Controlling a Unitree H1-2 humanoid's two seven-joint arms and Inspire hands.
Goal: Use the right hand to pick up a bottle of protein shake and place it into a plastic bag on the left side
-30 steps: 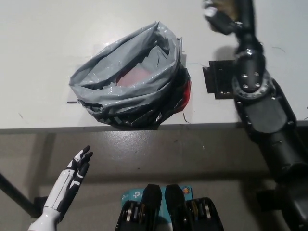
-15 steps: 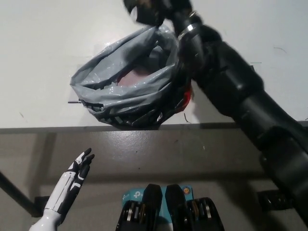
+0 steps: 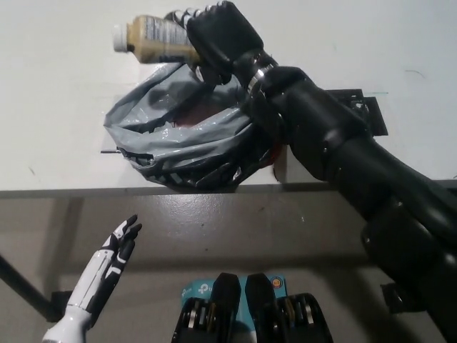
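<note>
The black right hand (image 3: pixel 214 32) has its fingers (image 3: pixel 187 18) wrapped around the protein shake bottle (image 3: pixel 153 34), which lies sideways in the grip, its body and white cap sticking out past the fingers on the robot's left. Below the fingers and the bottle sits the grey plastic bag (image 3: pixel 182 132), mouth open, on the white worktop (image 3: pixel 57 86). The white left hand (image 3: pixel 118 246) rests low in front of the worktop's edge, its fingers straight and holding nothing
</note>
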